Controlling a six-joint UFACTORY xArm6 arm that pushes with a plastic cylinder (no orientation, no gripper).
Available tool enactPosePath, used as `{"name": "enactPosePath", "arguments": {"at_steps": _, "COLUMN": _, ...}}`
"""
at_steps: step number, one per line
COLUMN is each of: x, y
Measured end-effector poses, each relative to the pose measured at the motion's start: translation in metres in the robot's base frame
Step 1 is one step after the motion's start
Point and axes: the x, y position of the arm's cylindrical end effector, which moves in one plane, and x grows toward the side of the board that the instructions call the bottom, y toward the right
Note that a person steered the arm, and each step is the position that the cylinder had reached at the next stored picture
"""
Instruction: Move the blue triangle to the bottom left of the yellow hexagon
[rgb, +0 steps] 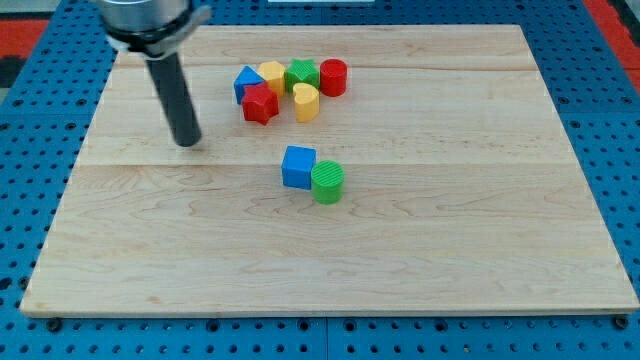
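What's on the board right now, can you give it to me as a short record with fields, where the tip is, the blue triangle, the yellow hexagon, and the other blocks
tip: my tip on the wooden board, to the view's left of all blocks, touching none
blue triangle: left end of the top cluster
yellow hexagon: touching the triangle's right side
cluster neighbours: red star, yellow heart, green star, red cylinder
separate pair: blue cube beside green cylinder, below the cluster
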Motion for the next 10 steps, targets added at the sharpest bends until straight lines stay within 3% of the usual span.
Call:
{"name": "enactPosePath", "arguments": {"at_steps": 2, "x": -0.063, "y": -0.03}}
{"name": "enactPosePath", "arguments": {"at_steps": 4, "x": -0.111, "y": -0.015}}
{"name": "enactPosePath", "arguments": {"at_steps": 6, "x": -0.109, "y": 0.035}}
{"name": "enactPosePath", "arguments": {"at_steps": 10, "x": -0.112, "y": 0.072}}
